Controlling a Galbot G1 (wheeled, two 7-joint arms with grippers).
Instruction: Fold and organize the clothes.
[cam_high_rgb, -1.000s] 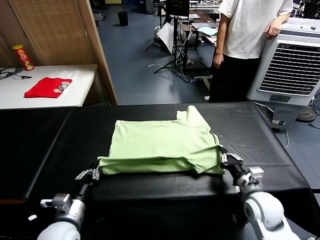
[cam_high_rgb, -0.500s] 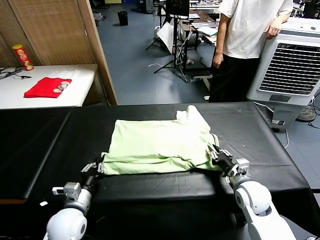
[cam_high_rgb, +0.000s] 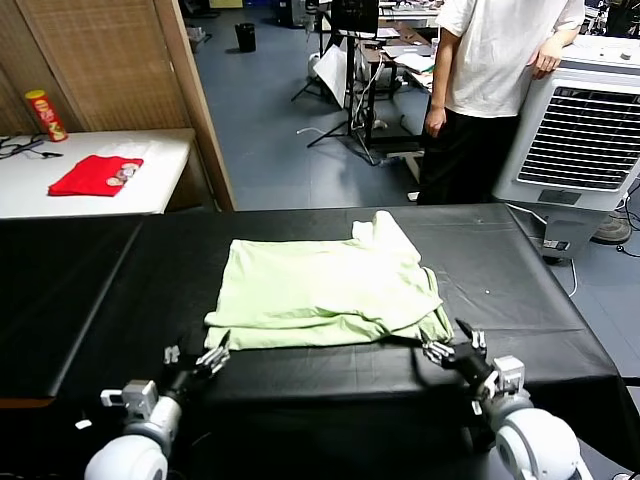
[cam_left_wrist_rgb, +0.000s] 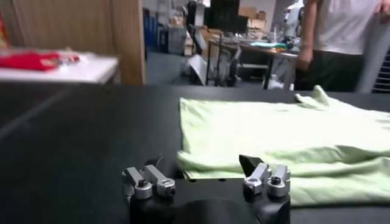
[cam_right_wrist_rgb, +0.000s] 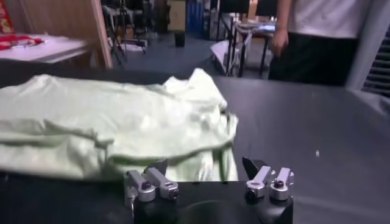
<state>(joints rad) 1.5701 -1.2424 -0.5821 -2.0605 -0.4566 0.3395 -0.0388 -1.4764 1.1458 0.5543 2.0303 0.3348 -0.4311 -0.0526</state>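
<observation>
now the folded green t-shirt (cam_high_rgb: 325, 292) lies mid-table (cam_high_rgb: 80, 290); both the left gripper (cam_high_rgb: 196, 362) and right gripper (cam_high_rgb: 455, 345) hover spread, empty, near its front edge.

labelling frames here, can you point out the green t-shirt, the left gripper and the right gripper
green T-shirt (cam_high_rgb: 320, 290): head view, middle of the folded top layer.
left gripper (cam_high_rgb: 196, 361): head view, midway between its spread fingertips.
right gripper (cam_high_rgb: 455, 345): head view, midway between its parted fingertips.
</observation>
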